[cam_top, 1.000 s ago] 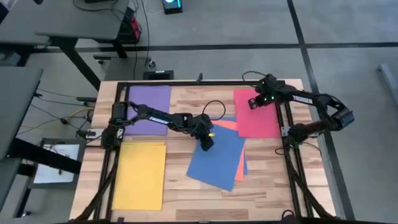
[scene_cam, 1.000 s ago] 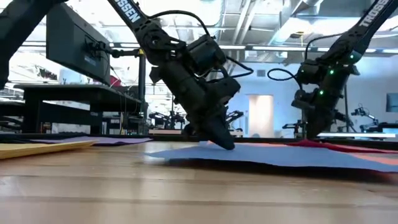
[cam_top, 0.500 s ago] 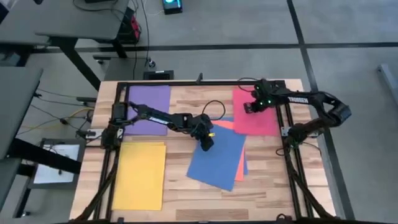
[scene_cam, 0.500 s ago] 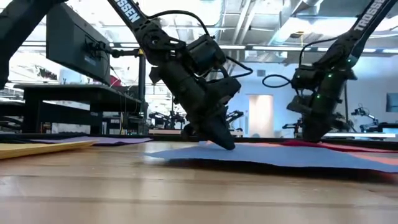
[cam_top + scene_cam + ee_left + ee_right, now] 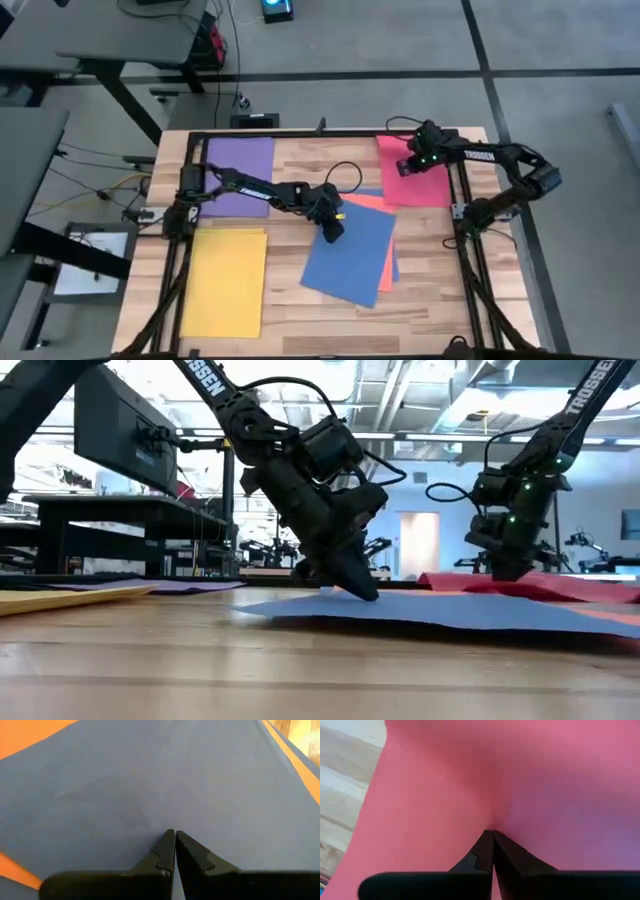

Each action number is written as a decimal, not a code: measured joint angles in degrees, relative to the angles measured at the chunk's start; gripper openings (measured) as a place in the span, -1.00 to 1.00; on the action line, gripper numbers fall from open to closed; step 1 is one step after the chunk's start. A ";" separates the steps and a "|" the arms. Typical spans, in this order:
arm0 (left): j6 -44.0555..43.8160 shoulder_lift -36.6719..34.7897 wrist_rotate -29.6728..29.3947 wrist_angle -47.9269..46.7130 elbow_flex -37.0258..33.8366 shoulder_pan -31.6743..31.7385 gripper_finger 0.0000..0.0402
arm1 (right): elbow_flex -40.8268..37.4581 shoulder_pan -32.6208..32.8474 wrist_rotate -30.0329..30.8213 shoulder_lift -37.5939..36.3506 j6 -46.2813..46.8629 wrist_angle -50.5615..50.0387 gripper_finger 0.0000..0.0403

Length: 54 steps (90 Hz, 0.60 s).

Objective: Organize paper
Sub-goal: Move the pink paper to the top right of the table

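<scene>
Paper sheets are spread over the wooden worktop [image 5: 300,165]. We see a purple sheet [image 5: 240,172] at the far left corner and a yellow sheet [image 5: 225,281] nearer on the left side. A blue sheet [image 5: 352,262] sits tilted in the middle, on top of a salmon-orange sheet [image 5: 385,268] that peeks out along its edges. A pink-red sheet [image 5: 415,185] is at the far right.

The left pincer [image 5: 333,228] is tipped down with its point on the upper left part of the blue sheet. In the left wrist view its fingers [image 5: 200,857] are pressed together tip to tip, resting on the blue surface, nothing between them as far as we can tell.

The right pincer [image 5: 414,163] is over the far part of the pink-red sheet. Its fingers [image 5: 480,852] are closed too, and the sheet puckers right at the tips, so it looks pinched there. In the low view the pink-red sheet's edge sits raised off the worktop under that pincer.

A white printed sheet [image 5: 92,262] lies on a lower surface off to the left of the worktop.
</scene>
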 joint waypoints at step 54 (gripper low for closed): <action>0.02 -0.02 -0.09 -0.07 0.02 -0.02 -1.00 | 0.00 2.69 0.10 -0.07 5.18 -4.73 -1.00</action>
